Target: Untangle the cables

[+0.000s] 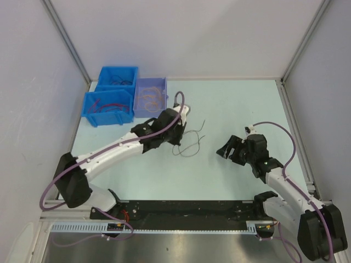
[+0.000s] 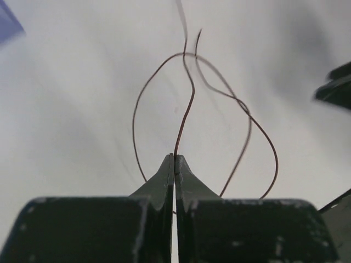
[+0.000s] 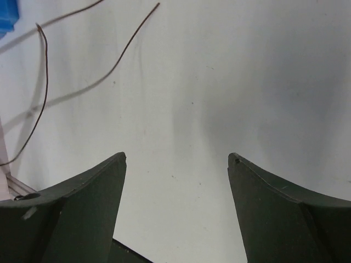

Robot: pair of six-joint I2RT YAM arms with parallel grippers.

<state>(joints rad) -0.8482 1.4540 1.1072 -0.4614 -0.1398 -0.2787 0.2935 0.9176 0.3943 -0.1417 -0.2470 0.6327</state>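
Thin dark curly cables (image 1: 189, 143) hang in loops above the pale table just right of my left gripper (image 1: 176, 137). In the left wrist view the left gripper (image 2: 174, 158) is shut on one dark reddish cable (image 2: 186, 104), which rises straight from between its fingertips while other loops curve on both sides. My right gripper (image 1: 226, 149) hovers open to the right of the cables, apart from them. In the right wrist view the right gripper (image 3: 176, 159) holds nothing, and cable ends (image 3: 123, 52) hang farther ahead at the upper left.
Two blue bins (image 1: 118, 76) (image 1: 90, 107) and a lilac bin (image 1: 160, 109) stand at the back left, each with coloured cables inside. Frame posts and walls border the table.
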